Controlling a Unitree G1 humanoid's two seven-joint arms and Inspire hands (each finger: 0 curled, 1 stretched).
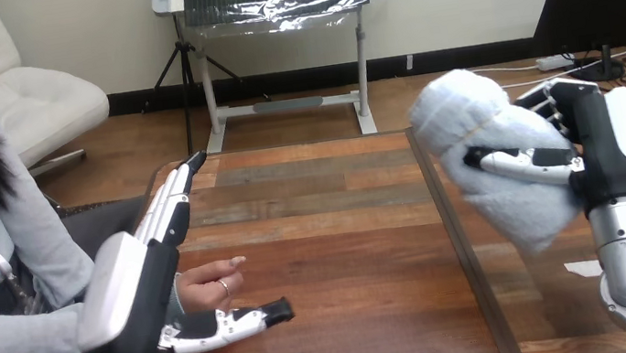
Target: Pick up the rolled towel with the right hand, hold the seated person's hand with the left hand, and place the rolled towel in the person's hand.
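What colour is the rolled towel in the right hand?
The rolled towel is light blue; head view.

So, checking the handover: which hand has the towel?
The right hand, fingers curled round the towel. The left hand lies open beside the person's hand, which holds nothing.

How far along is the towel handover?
Done: the light blue rolled towel is up off the wooden table, gripped in the right hand. In hand: the left hand is at the person's hand, fingers straight, with no closed hold visible. Left: carry the towel across and place it in the person's hand.
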